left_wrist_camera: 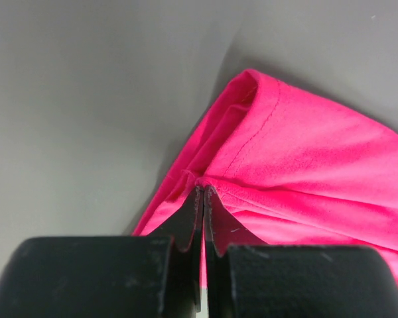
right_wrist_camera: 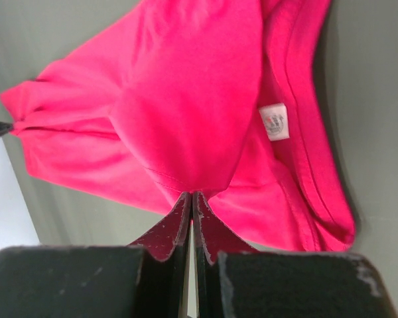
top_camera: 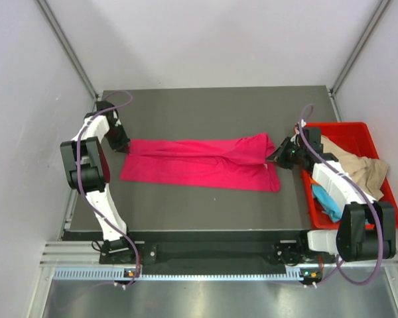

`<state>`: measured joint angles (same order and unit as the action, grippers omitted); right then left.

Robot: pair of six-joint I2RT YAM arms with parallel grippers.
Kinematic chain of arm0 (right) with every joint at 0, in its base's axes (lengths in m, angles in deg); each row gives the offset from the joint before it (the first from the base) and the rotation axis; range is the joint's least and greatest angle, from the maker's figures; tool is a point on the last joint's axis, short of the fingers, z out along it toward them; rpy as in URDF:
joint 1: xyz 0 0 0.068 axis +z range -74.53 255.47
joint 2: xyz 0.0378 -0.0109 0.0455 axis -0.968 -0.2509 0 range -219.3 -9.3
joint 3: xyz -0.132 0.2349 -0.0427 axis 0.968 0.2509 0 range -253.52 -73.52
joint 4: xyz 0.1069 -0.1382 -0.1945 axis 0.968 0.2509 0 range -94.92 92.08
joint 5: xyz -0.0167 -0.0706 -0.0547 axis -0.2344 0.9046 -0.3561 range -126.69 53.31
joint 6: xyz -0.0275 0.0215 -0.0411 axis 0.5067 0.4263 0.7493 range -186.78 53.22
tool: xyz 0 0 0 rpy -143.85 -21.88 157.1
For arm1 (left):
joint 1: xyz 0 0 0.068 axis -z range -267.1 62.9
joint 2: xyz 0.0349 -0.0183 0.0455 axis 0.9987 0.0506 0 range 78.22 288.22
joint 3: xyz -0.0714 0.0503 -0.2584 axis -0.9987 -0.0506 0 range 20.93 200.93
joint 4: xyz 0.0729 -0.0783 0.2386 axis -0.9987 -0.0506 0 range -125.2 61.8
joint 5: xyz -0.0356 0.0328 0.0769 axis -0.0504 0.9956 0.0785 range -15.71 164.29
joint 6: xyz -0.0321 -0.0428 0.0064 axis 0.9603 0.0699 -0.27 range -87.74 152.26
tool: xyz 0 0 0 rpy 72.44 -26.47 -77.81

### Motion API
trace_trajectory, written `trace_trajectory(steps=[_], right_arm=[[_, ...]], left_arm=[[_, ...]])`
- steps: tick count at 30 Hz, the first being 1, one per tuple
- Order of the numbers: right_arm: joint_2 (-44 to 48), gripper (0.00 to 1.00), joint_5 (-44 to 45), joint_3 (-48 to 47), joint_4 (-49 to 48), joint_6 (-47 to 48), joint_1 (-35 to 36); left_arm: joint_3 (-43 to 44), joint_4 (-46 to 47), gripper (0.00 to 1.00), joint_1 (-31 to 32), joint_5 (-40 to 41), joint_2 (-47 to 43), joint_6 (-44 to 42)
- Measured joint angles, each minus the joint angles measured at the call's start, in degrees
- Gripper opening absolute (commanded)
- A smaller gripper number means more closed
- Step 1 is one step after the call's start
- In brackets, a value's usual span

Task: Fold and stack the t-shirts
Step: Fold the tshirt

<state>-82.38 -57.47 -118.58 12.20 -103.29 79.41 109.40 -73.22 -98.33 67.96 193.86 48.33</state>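
A bright magenta-pink t-shirt (top_camera: 199, 163) lies stretched left to right across the dark table. My left gripper (top_camera: 123, 147) is shut on its left end, pinching a fold of cloth (left_wrist_camera: 200, 180) between the fingertips. At the shirt's right end my right gripper (top_camera: 273, 156) is shut on the cloth too, with the pink fabric (right_wrist_camera: 186, 99) bunched at the tips and a white neck label (right_wrist_camera: 274, 122) showing beside them. Other t-shirts, tan-beige (top_camera: 358, 167) and turquoise-blue (top_camera: 326, 201), lie heaped in the bin on the right.
A rigid red plastic bin (top_camera: 381, 165) stands at the table's right edge, under the right arm. The dark table (top_camera: 205, 112) is walled in by white panels on three sides. Purple cables loop over both arms.
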Motion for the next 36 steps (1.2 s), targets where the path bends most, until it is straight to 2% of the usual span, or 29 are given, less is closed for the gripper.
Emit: trace_trajectory(steps=[8,12,33,36], right_arm=[[0.1,0.0,-1.9,7.2,-2.1,-0.6,0.0],[0.1,0.0,-2.5,8.3,-3.1,-0.7,0.0],[3.1,0.0,-1.8,13.6,-4.9,-0.9,0.0],[3.7,0.0,-1.7,14.1,-5.8,-1.3,0.0]], left_arm=[[-0.7,0.1,0.05,0.0,0.5,0.0,0.1],[-0.7,0.1,0.0,0.0,1.4,0.0,0.3],[0.0,0.0,0.0,0.0,2.2,0.0,0.9],[0.0,-0.1,0.09,0.0,2.4,0.0,1.1]])
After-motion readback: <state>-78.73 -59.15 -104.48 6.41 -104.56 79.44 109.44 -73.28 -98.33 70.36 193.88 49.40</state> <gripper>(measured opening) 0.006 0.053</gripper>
